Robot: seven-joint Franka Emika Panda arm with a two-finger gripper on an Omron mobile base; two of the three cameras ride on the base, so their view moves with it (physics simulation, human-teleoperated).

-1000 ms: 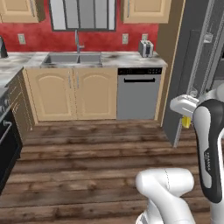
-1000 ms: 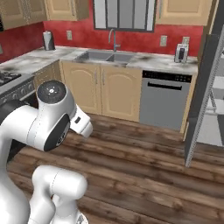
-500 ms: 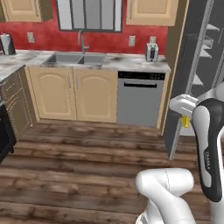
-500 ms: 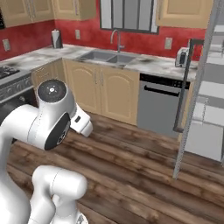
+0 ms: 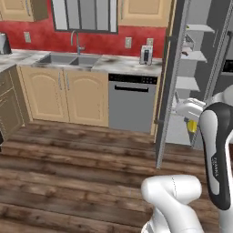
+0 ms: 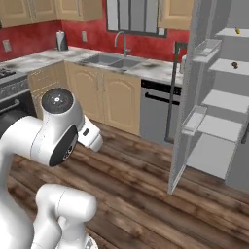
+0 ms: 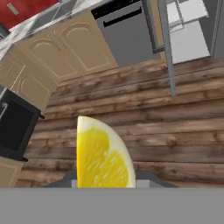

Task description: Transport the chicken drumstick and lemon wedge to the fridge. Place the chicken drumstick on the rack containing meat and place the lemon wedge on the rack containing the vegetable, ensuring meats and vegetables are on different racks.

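Carrying step: gripper (image 7: 105, 186) clamped on the lemon wedge (image 7: 103, 155), above the wooden floor (image 7: 175, 127). Open fridge (image 6: 219, 97) ahead; next, probably reaching toward the vegetable rack.

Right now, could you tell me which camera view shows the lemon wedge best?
The hand view: the lemon wedge looms large there, cut face toward the camera. The left base view catches a small yellow bit behind the arm.
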